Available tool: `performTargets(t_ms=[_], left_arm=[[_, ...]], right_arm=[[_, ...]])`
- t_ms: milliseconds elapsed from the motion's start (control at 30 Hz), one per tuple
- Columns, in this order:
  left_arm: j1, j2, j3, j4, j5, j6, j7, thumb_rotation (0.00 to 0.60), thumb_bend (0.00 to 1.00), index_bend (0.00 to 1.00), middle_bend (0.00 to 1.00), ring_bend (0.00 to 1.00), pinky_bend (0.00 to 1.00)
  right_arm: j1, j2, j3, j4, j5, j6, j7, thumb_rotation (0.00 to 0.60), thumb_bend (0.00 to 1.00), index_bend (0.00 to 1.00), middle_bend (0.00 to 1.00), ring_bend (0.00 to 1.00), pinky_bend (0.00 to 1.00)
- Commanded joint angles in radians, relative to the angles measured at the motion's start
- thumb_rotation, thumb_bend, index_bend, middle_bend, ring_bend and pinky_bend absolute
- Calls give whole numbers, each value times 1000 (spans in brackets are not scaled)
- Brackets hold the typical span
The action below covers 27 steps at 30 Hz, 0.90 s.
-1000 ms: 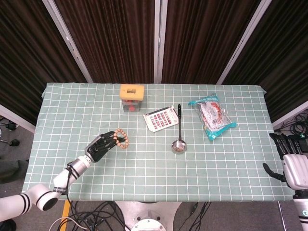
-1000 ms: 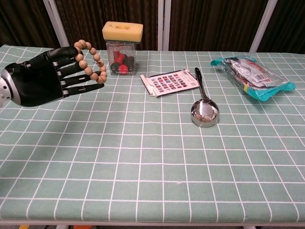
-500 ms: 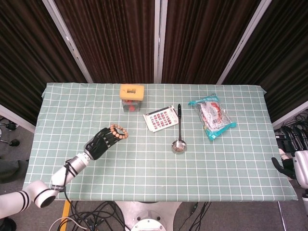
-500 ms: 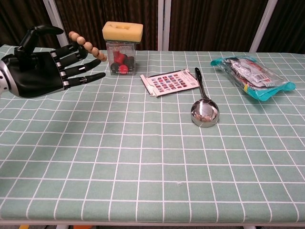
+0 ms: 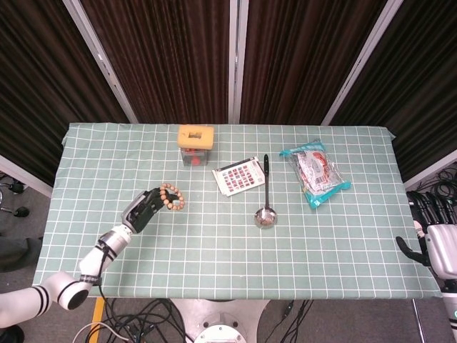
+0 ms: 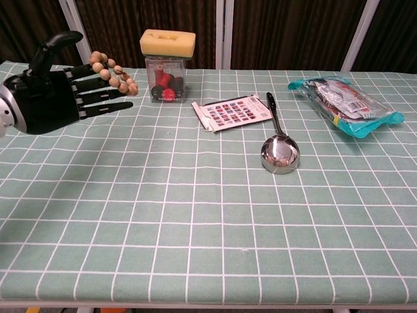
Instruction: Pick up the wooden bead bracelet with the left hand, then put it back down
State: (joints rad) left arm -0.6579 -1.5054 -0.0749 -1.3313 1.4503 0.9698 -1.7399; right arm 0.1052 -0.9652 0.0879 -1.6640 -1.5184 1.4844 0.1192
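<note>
My left hand has fingers outstretched with the wooden bead bracelet draped over them above the surface; right hand open, empty.

table, green checked cloth | on it: yellow-lidded box | card | ladle | snack packet

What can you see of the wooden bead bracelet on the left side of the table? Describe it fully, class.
The wooden bead bracelet is a small loop of round, light tan beads that look like plain wood. It sits at the fingertips of the black left robot hand, whose fingers are stretched out and spread with the thumb raised. Part of the loop is hidden behind the fingers. It is lifted clear of the green checked tablecloth. It lies left of the yellow-lidded clear box.
</note>
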Motion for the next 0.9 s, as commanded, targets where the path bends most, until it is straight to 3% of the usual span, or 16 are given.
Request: performTargets(t_ms=[33,167,267,367,533,667,733,800,900], left_arm=[[36,-46,-51,2,-78,54,176,409,286,565,642,267,105],[56,-68,-76,0,-100,84,263,546,287,562,606,263,101],[62,-72,-80,-3,-96,87,290,598,287,518,560,262,103],[70,-73,-86,-5,-94,88,312,600,288,490,487,261,107],[81,-93,-94,17,-88,113,399,600,287,490,481,205,107],[91,-110,-97,21,-70,145,447,600,287,428,445,169,105],[90,-102,-97,15,-66,132,438,600,288,429,477,161,104],[90,-95,-103,3,-79,108,423,600,287,490,573,211,104],[84,-66,-99,-28,-84,53,382,600,288,544,638,271,107]], right_arm=[[-2,-1,-2,1,1,1,1,600,180,0,84,0,0],[-4,-5,-5,3,3,-2,6,600,177,0,84,0,0],[-4,-8,-5,4,6,-4,7,600,179,0,84,0,0],[-3,-8,-5,4,3,-6,7,600,179,0,84,0,0],[-4,-6,-5,0,4,-5,4,600,180,0,84,0,0],[-5,-7,-5,-4,5,-4,1,600,179,0,84,0,0],[-6,-7,-6,-6,4,-3,0,600,179,0,84,0,0],[-7,-7,-6,-7,5,-2,0,600,179,0,84,0,0],[-8,-6,-6,-9,4,-1,-1,600,179,0,84,0,0]])
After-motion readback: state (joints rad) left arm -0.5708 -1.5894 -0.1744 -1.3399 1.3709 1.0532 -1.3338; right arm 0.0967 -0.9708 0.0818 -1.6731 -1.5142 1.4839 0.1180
